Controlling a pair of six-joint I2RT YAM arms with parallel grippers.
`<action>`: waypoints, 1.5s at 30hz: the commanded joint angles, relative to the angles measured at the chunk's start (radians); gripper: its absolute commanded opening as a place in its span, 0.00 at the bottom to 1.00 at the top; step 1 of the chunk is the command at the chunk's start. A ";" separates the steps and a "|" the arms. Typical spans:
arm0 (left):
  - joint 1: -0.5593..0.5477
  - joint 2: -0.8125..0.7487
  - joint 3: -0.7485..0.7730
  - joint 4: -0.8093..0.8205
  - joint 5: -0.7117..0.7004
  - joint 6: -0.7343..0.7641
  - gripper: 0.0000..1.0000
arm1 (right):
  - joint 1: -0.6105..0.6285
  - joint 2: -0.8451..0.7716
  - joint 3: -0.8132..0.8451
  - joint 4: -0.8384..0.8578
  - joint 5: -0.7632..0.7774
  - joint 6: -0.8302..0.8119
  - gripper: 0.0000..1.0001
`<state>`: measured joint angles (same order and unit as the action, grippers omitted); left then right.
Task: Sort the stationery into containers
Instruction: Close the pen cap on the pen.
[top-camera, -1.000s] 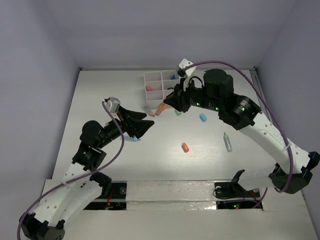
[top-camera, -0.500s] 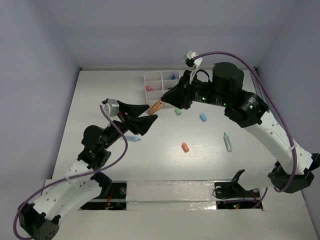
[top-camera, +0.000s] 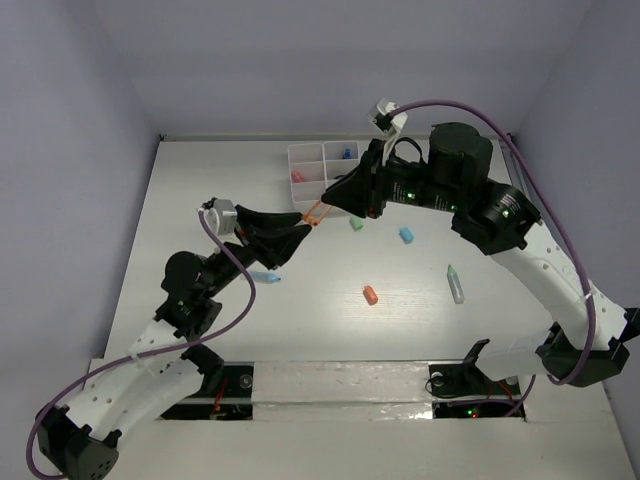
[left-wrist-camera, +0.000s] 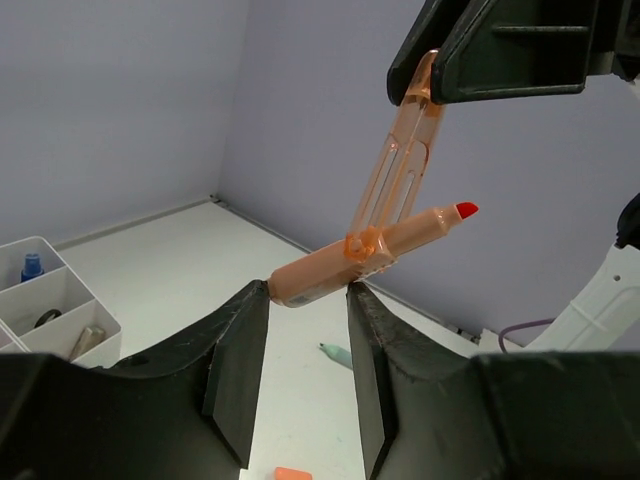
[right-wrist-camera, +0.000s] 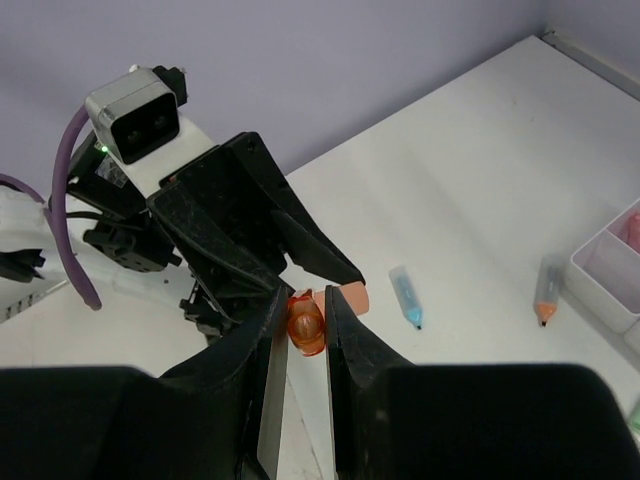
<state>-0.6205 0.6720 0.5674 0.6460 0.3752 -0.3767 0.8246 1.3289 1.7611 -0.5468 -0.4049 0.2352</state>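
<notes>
Top external: set high over the near edge of the table, faced down and forward; the whole surface is taken in from afar.
Left wrist: set close behind the left gripper, faced along its jaws, nearly level over the table toward the walls.
Right wrist: set close behind the right gripper, faced down its jaws toward the left wrist camera.
Shared: the orange marker is caught by all three views; the organiser box is seen from above and partly by both wrist views.
</notes>
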 joint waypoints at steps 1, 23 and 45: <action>-0.007 -0.014 0.054 0.076 0.059 -0.019 0.32 | -0.004 -0.017 0.034 0.057 -0.023 0.021 0.00; -0.007 -0.086 0.077 0.132 0.202 -0.062 0.47 | -0.055 0.009 0.075 0.103 -0.239 0.147 0.00; -0.007 -0.101 0.071 0.147 0.226 -0.108 0.17 | -0.055 -0.016 0.038 0.163 -0.252 0.193 0.00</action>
<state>-0.6220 0.5903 0.6029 0.7250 0.5941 -0.4805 0.7780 1.3331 1.7924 -0.4335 -0.6476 0.4263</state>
